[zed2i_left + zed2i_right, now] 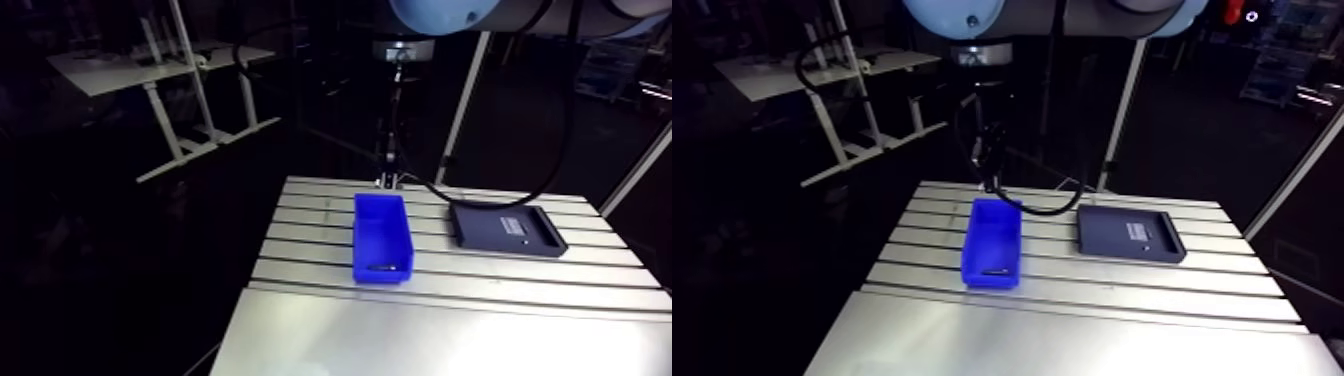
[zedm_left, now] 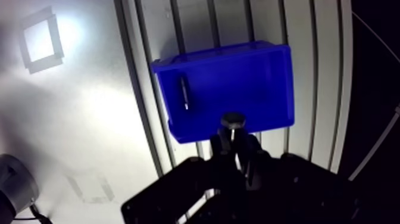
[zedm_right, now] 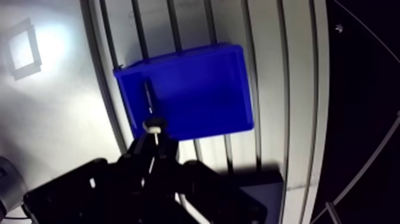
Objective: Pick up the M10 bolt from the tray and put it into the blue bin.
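Observation:
In the wrist view my gripper is shut on a dark bolt, whose hex head stands up between the fingertips. It hangs above the near long wall of the blue bin. Another slim dark bolt lies inside the bin close to one short end. In the arm view the gripper hangs over the bin's far end. The dark tray lies flat to the right of the bin, with a small pale mark on its surface.
Bin and tray rest on the slotted aluminium table. A smooth metal sheet covers the table's front part. In the wrist view a bright light glare falls on that sheet, to the left of the bin.

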